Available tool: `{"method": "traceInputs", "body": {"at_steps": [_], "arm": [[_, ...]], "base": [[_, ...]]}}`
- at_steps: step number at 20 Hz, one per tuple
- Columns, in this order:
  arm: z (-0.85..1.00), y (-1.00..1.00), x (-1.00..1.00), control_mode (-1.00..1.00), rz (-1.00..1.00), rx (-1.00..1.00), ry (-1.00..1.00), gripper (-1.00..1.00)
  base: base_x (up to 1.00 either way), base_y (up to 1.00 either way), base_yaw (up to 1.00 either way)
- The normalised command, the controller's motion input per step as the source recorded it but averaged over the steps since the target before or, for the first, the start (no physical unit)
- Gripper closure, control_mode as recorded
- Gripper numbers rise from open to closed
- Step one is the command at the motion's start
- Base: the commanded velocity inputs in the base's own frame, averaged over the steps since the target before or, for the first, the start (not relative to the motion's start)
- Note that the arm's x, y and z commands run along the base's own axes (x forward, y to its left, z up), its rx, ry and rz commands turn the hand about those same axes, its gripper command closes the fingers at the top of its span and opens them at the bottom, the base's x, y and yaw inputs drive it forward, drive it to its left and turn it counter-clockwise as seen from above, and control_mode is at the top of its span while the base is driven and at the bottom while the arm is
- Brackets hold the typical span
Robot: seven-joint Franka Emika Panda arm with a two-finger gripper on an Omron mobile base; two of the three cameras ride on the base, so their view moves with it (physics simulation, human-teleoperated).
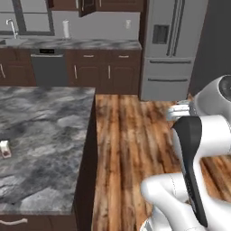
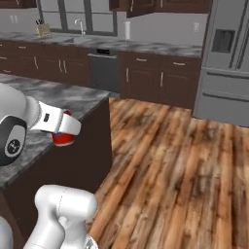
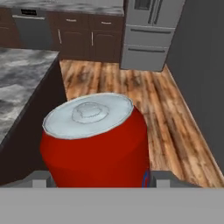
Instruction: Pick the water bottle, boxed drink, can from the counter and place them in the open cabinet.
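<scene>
Counted per kind — one can (image 3: pixel 94 142), red with silver top; one boxed drink (image 1: pixel 5 149) on the island counter (image 1: pixel 45 131). One fridge (image 1: pixel 173 45), one dishwasher (image 2: pixel 103 68), one faucet (image 2: pixel 80 26), one paper towel roll (image 2: pixel 127 30), one knife block (image 2: pixel 43 29) — two grey finger tips (image 3: pixel 41 178).
</scene>
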Motion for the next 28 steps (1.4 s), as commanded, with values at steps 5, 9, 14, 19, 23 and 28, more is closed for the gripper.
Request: {"method": "traceInputs", "body": {"at_steps": [5,9,14,19,23,28], "arm": [[0.00,0.00,0.00,1.00,0.00,0.00,0.00,1.00],[0.00,0.00,0.00,1.00,0.00,0.00,0.00,1.00],[0.00,0.00,0.00,1.00,0.00,0.00,0.00,1.00],[0.00,0.00,0.00,1.00,0.00,0.00,0.00,1.00],[0.00,0.00,0.00,1.00,0.00,0.00,0.00,1.00],[0.00,0.00,0.00,1.00,0.00,0.00,0.00,1.00]], "base": [[1.00,-0.42,0.50],[1.00,-0.53,0.52],[0.98,-0.62,0.48],[0.91,-0.82,0.43],[0.90,-0.79,0.42],[0.96,-0.77,0.42]]}}
